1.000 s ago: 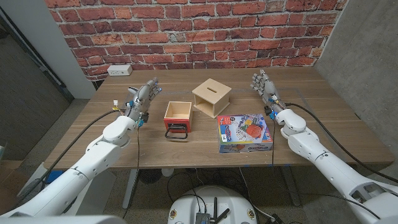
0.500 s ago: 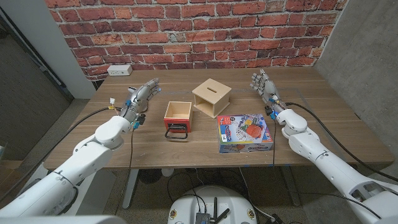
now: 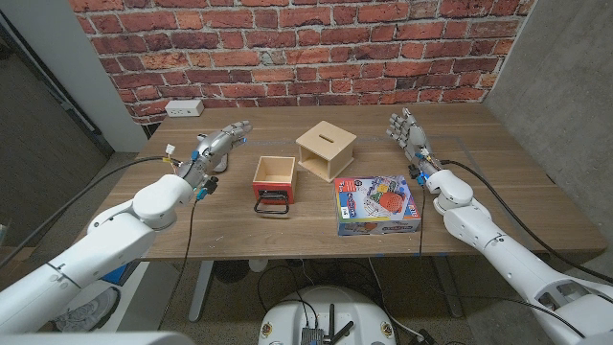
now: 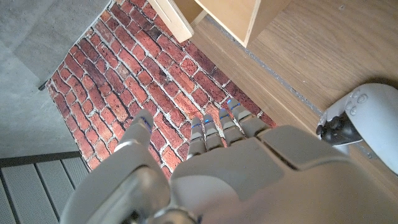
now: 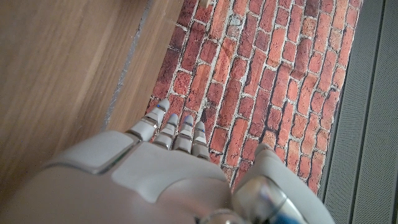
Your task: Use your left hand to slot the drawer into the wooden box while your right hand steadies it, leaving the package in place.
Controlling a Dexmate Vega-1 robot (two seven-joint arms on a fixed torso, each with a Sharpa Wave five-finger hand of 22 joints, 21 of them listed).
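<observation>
The drawer (image 3: 273, 181), light wood with a red front and a black handle, sits on the table just left of centre, its open top facing up. Behind it to the right stands the wooden box (image 3: 326, 150) with a slot in its lid, apart from the drawer. The colourful package (image 3: 376, 204) lies flat, right of the drawer. My left hand (image 3: 216, 148) hovers left of the drawer, empty, fingers spread toward the box. My right hand (image 3: 407, 132) is raised right of the box, fingers apart, holding nothing. The left wrist view shows my left hand (image 4: 205, 168) facing the red brick wall.
A white power strip (image 3: 184, 108) lies at the table's back left by the brick wall. A white rounded object with dark buttons (image 4: 364, 124) rests on the table close to my left hand. Bare wood lies between the hands and the table's front edge (image 3: 287, 251).
My left elbow has swung outward to the left and the hand has turned, fingers now pointing more toward the box. The right hand, drawer, box and package have not moved.
</observation>
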